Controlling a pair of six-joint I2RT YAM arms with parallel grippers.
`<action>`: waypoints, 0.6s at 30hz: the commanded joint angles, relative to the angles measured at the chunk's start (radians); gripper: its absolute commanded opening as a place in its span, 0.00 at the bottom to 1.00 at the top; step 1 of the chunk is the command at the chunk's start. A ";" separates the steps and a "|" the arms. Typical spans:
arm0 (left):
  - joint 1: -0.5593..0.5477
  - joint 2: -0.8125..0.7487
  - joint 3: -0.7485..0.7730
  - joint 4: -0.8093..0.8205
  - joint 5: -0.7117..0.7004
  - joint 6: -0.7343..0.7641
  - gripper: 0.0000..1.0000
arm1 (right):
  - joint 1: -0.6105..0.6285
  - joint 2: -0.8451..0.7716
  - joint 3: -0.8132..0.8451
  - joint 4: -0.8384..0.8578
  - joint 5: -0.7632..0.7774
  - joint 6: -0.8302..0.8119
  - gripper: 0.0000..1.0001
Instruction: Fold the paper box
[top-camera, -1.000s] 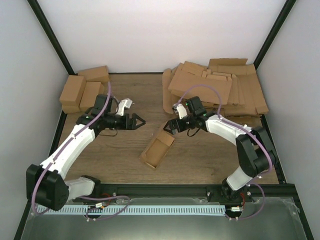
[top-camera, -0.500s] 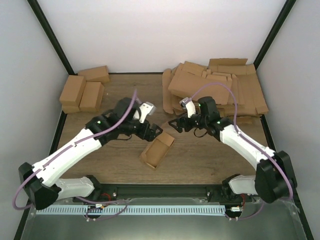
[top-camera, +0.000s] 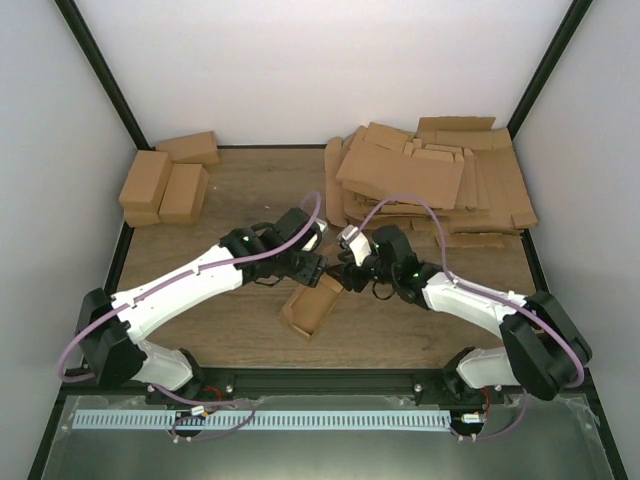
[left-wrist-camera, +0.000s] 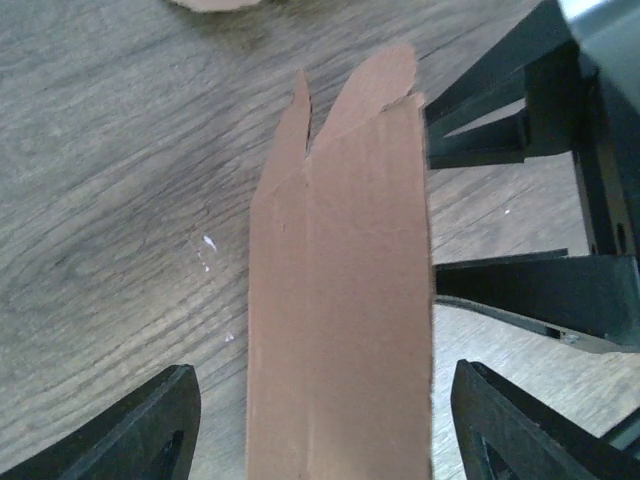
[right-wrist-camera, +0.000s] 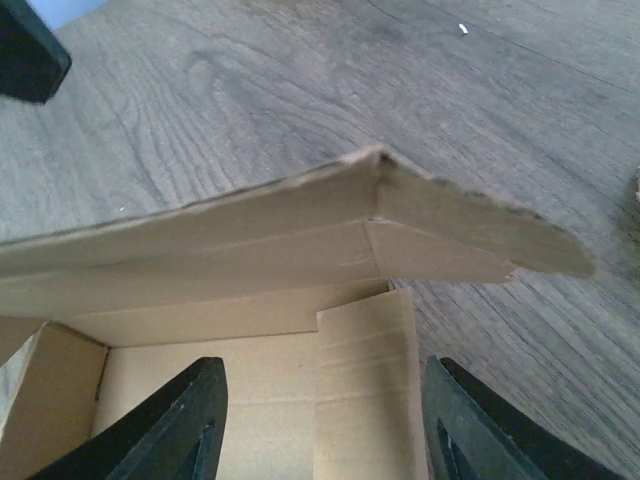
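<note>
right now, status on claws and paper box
Left claw open astride a panel of the paper box. Right claw open at its far end. Box open-topped, not gripped. Sheet heap apart.

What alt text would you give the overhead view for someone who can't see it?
A robot's left tool and right tool, both open, flank the far end of a small half-folded cardboard box on a wooden table. Flat cardboard sheets are heaped at the back right; closed cartons sit at the back left.
</note>
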 joint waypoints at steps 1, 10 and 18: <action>-0.001 0.027 0.008 -0.016 -0.007 -0.045 0.68 | 0.019 0.045 0.000 0.112 0.090 -0.028 0.54; 0.011 0.037 0.005 -0.027 0.022 -0.055 0.45 | 0.025 0.076 -0.046 0.129 0.166 0.040 0.52; 0.033 0.032 0.006 -0.043 0.025 -0.050 0.27 | 0.024 0.179 -0.006 0.078 0.158 0.054 0.49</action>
